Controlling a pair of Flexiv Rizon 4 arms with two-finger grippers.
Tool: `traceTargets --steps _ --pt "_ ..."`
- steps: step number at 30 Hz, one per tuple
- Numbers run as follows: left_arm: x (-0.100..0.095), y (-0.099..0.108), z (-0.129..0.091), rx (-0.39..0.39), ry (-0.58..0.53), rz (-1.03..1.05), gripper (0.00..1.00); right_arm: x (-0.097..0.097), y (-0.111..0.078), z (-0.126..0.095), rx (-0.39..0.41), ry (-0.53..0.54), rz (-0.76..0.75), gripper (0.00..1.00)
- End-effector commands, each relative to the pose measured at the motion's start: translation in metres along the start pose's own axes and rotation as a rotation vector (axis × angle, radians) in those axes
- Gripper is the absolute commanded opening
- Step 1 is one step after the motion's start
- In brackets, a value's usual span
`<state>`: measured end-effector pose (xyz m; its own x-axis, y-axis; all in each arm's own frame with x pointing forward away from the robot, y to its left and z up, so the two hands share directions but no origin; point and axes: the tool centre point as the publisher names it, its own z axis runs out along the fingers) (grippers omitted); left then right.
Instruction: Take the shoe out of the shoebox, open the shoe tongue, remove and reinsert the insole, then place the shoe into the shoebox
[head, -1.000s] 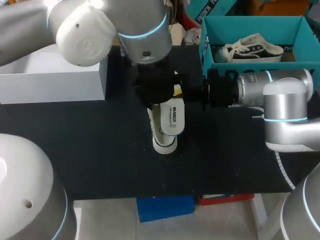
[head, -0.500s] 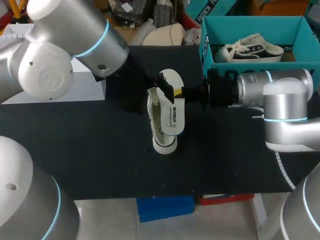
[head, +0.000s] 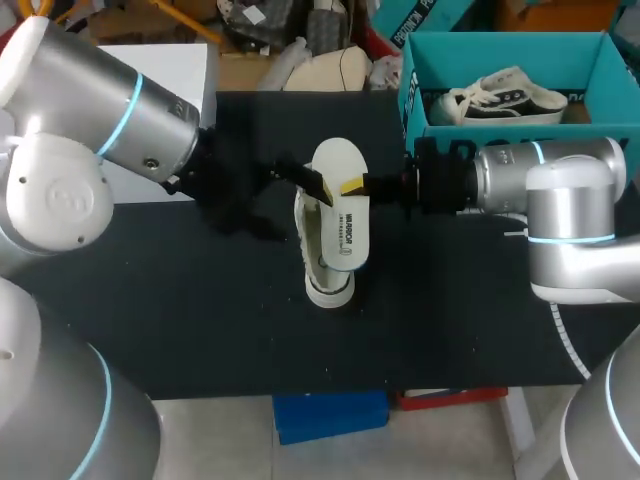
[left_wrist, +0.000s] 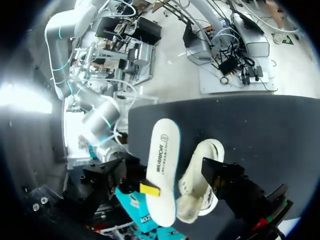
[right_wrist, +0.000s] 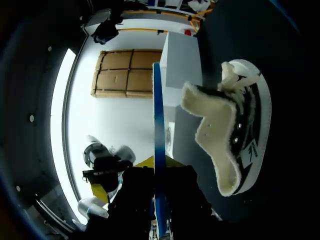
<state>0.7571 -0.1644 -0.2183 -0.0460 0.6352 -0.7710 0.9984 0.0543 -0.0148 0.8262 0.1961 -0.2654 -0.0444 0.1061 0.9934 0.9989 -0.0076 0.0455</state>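
Clearly the right hand (head: 354, 186) grasps the insole (head: 338, 215) just beside the shoe (head: 325, 285) at mid tabletop (head: 200, 320), well apart from its near edge and the shoebox (head: 415, 100); the left hand (head: 305, 180) is open.

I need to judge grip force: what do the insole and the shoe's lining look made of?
The insole looks like thin foam: smooth white printed top, blue edge, straight in the right gripper. The shoe's lining looks like cream fleece, fuzzy and matte; the exact fibre cannot be told.
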Motion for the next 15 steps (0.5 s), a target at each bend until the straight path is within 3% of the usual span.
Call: traceTargets --steps 1,9,15 --pt "0.008 0.004 0.003 0.000 -0.266 -0.012 1.00 0.000 -0.001 0.001 -0.004 -0.001 0.000 0.00" --pt "0.013 0.009 0.005 -0.051 -0.382 0.037 1.00 0.000 -0.001 0.001 -0.004 -0.001 0.000 0.00" --pt "0.022 0.014 0.010 -0.037 -0.467 0.014 1.00 0.000 -0.001 0.001 -0.004 -0.001 0.000 0.00"
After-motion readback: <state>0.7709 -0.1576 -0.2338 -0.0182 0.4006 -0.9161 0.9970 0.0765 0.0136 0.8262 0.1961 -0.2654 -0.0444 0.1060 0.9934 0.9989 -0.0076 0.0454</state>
